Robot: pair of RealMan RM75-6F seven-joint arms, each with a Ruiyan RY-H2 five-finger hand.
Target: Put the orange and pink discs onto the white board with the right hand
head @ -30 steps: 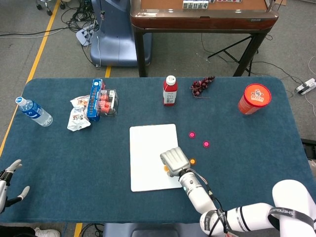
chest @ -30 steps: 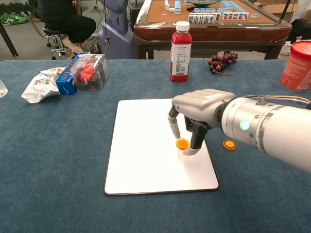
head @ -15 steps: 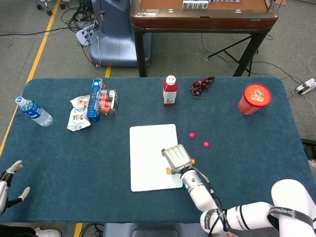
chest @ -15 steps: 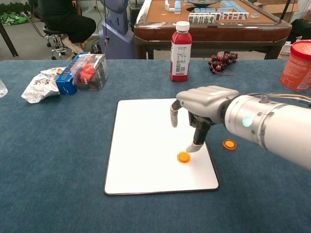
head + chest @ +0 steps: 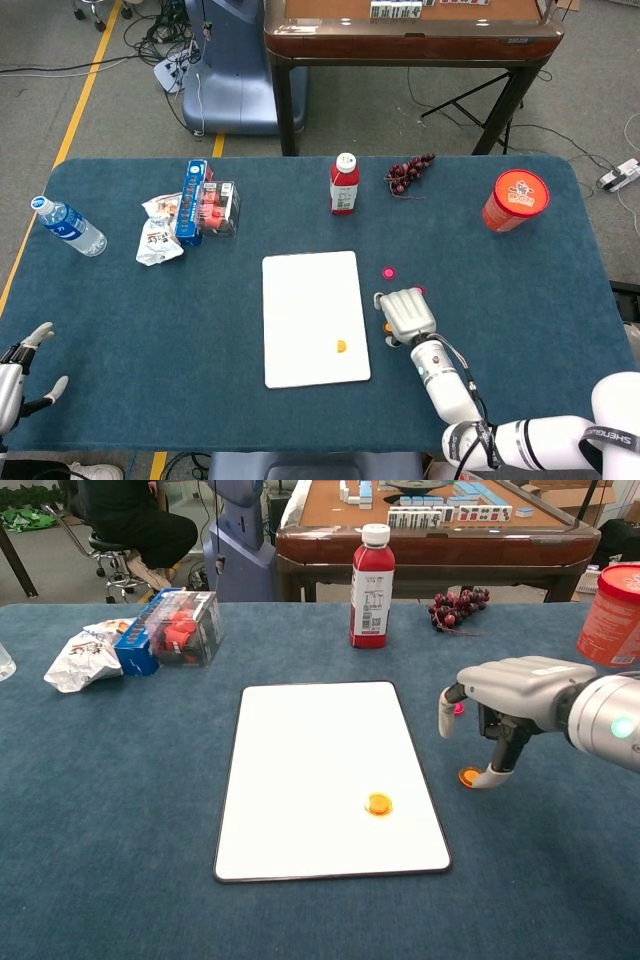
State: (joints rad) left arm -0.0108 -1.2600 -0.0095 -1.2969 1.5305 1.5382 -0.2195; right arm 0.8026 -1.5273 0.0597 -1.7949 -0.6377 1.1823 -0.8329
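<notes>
Having left one orange disc [image 5: 378,803] on the white board [image 5: 300,770], the empty, loosely spread right hand [image 5: 505,705] now hovers over the second orange disc [image 5: 469,776], two pink discs [image 5: 389,272] beyond its fingers.

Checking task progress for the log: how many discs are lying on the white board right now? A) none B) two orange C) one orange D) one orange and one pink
C: only one orange disc lies on the white board; a second orange disc sits on the cloth under the right hand, and a pink disc is also off the board.
</notes>
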